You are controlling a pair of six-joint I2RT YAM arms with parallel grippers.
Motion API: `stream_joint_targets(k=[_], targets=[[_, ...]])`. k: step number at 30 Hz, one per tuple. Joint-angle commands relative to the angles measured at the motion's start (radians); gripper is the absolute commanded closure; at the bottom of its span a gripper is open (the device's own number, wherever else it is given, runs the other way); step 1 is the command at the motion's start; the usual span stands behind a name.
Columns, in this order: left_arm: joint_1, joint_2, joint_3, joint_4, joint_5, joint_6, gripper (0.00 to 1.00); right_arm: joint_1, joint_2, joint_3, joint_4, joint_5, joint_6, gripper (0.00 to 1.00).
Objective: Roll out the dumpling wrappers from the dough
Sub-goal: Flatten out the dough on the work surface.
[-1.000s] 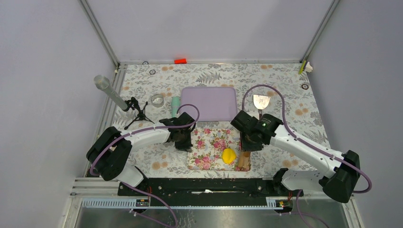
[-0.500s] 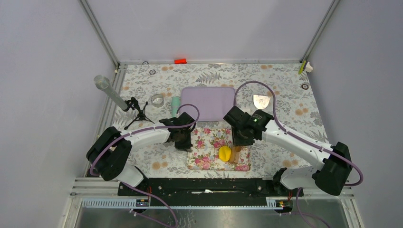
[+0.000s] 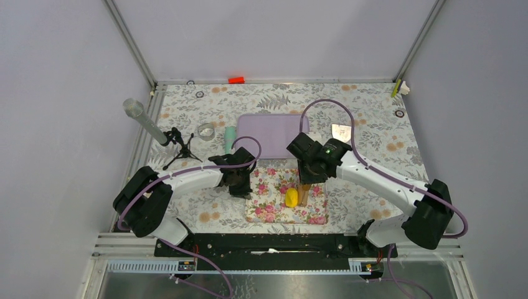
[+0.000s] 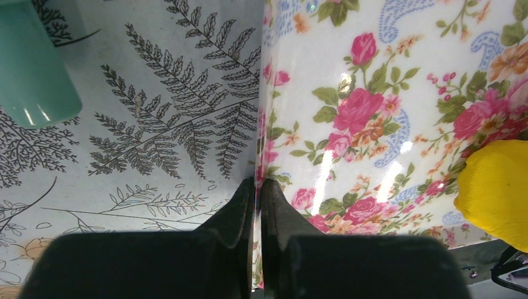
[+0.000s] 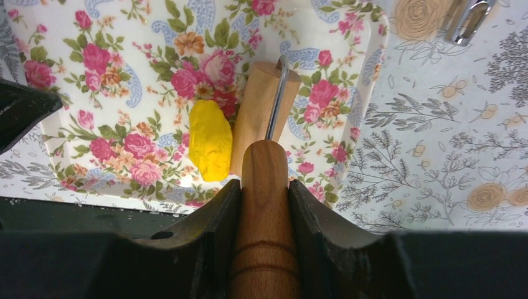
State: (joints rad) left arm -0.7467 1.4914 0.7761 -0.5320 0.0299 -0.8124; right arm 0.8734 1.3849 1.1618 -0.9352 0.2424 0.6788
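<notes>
While roller (image 5: 258,118) seemingly touches it, dough (image 5: 210,139) oblong, lumpy.

Rose-print rectangular mat (image 4: 373,75): glossy, smooth, plastic-looking, light glaring off it. Yellow dough lump (image 5: 210,140): matt, soft, slightly uneven skin. Pale wooden rolling pin (image 5: 264,168): smooth turned wood, satin finish, w/ thin shiny metal rod (image 5: 278,93) along the roller. Fern-print table cover (image 4: 155,112): flat, low sheen. Teal cylinder (image 4: 31,68): glossy plastic. Lilac tray (image 3: 268,128): matt, smooth.

White arms (image 3: 194,179), black joints (image 3: 148,202), purple cables (image 3: 326,100)
</notes>
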Motion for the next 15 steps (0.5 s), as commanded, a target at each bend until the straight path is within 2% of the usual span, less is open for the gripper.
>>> stream_joint_targets(k=[1,11,15], targets=[[0.009,-0.018,-0.019,-0.026,-0.093,0.013,1.00,-0.030,-0.041,0.054,-0.057,0.089,-0.017,1.00],[0.008,-0.015,-0.009,-0.024,-0.088,0.024,1.00,-0.070,-0.109,0.116,-0.153,0.116,-0.015,1.00],[0.008,-0.019,-0.013,-0.025,-0.088,0.021,1.00,-0.070,-0.141,0.145,-0.160,0.090,0.080,1.00]])
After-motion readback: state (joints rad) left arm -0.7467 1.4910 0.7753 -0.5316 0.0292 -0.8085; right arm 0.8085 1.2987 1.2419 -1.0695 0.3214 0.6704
